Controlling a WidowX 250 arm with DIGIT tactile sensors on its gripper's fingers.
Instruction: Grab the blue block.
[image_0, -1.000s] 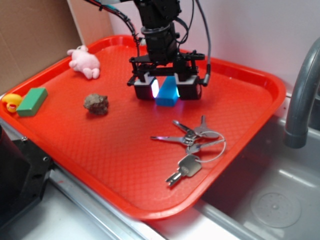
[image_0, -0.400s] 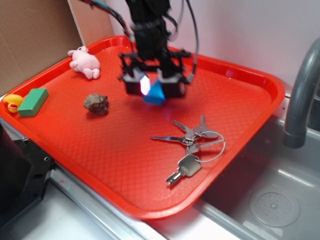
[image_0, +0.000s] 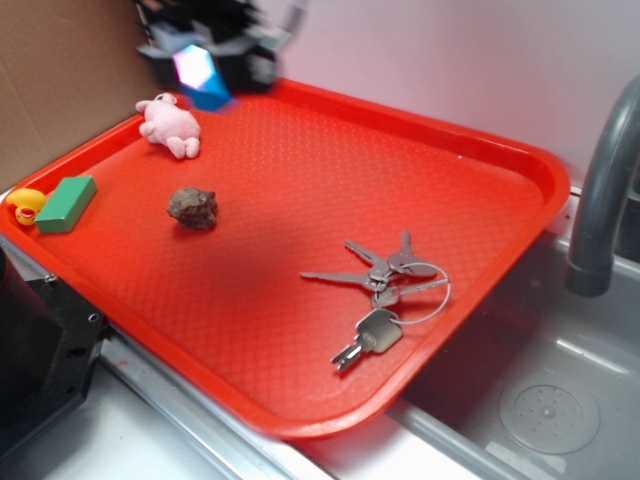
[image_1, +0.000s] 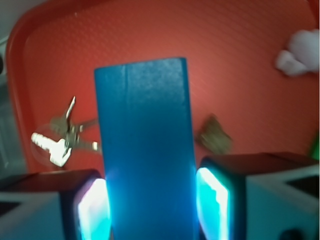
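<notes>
Claw raised above tray's far-left corner, clamping blue block

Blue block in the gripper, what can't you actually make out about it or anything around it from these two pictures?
- Exterior view: gripper motion-blurred and cut off by the top edge; arm out of frame.
- Exterior view: blue block blurred between the fingers.
- Wrist view: the block runs past the bottom edge, lower end unseen.
- Wrist view: keys, brown lump and pink toy blurred; toy cut by the right edge.
</notes>
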